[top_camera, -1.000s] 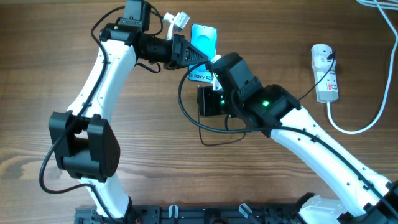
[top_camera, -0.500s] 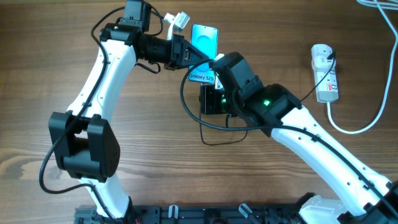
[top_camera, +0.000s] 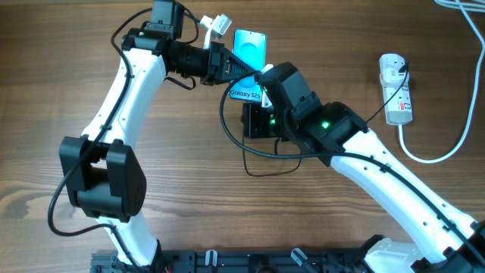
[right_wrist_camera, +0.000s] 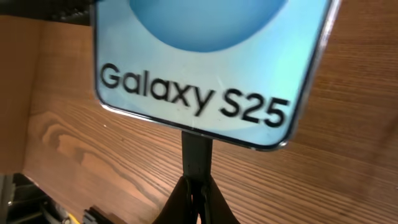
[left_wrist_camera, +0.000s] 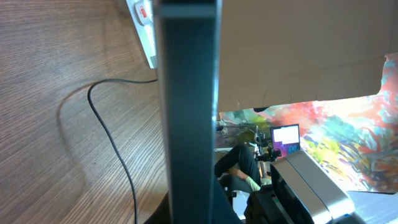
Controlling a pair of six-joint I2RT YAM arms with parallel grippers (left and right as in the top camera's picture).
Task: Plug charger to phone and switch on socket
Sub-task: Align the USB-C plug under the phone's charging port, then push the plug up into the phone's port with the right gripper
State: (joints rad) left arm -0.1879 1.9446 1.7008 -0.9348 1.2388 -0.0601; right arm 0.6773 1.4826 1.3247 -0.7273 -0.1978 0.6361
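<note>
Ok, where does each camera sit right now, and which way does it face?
Overhead: fixed above the table, looking straight down; both arms show, left gripper and right gripper meeting at the phone.
Left wrist: on the left arm, looking along the held phone's dark edge to the socket; its own fingers are not discernible.
Right wrist: on the right arm, facing the phone's Galaxy S25 end; its shut fingers pinch the charger tip.
Shared: all three show the phone; overhead and left wrist share the socket.

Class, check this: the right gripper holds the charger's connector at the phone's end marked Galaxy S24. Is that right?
No: the right wrist view shows the phone marked Galaxy S25. The right gripper does hold the charger's connector at that end.
</note>
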